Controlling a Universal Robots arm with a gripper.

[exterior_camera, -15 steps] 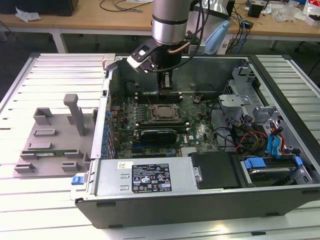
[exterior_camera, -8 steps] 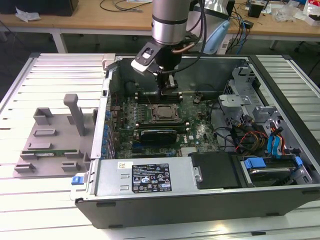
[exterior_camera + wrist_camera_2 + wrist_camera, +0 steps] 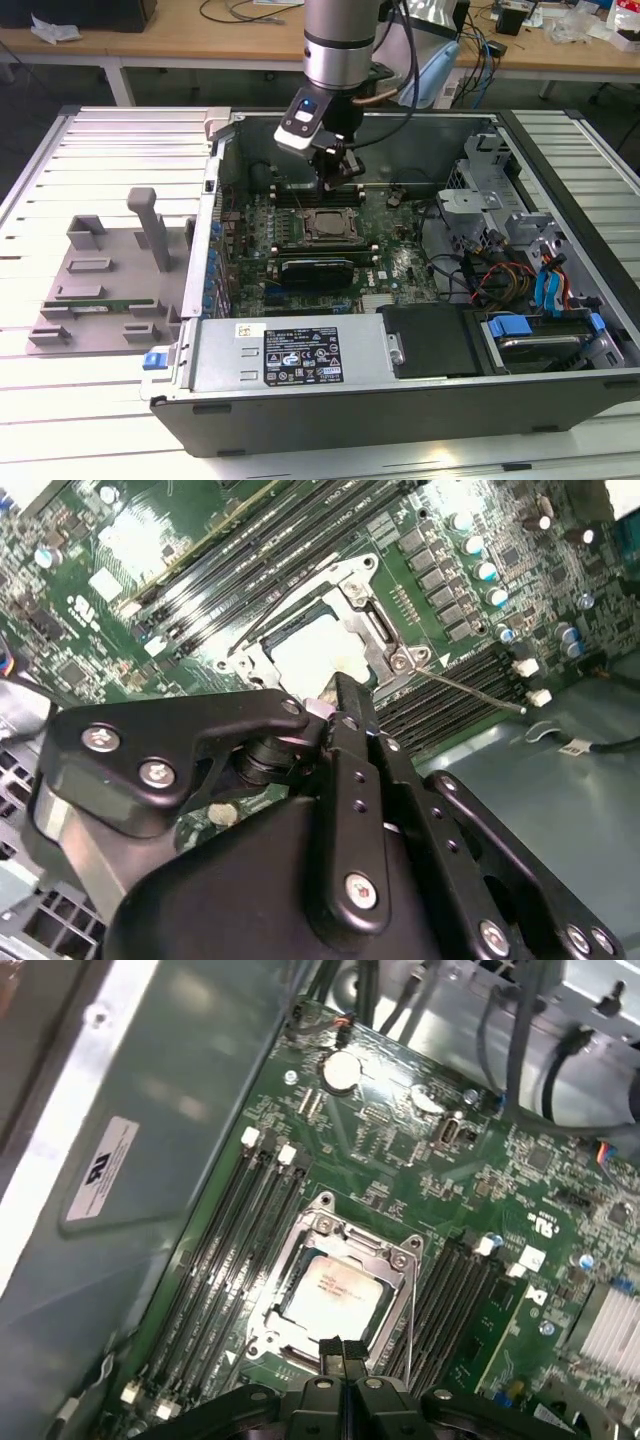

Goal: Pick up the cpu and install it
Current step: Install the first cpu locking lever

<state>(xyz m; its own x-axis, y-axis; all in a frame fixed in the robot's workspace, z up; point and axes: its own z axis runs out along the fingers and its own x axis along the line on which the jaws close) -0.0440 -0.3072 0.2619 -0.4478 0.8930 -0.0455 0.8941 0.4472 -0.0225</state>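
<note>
The cpu (image 3: 330, 1295) is a flat silver square lying in the motherboard socket, inside the metal socket frame (image 3: 318, 1222). It also shows as a pale square (image 3: 312, 652) in the second wrist view and in the middle of the open computer case (image 3: 328, 226) in the exterior view. My gripper (image 3: 336, 180) hangs a little above the socket's far edge. Its black fingers (image 3: 340, 1352) are pressed together with nothing between them. The cpu lies free of the gripper (image 3: 335, 702), just beyond its tips.
Memory slots (image 3: 225, 1250) flank the socket on both sides. A black card (image 3: 315, 268) stands just in front of the socket. Drive bays and cables (image 3: 520, 270) fill the exterior view's right. A grey fixture tray (image 3: 100, 285) holding a green memory stick lies outside the case on the left.
</note>
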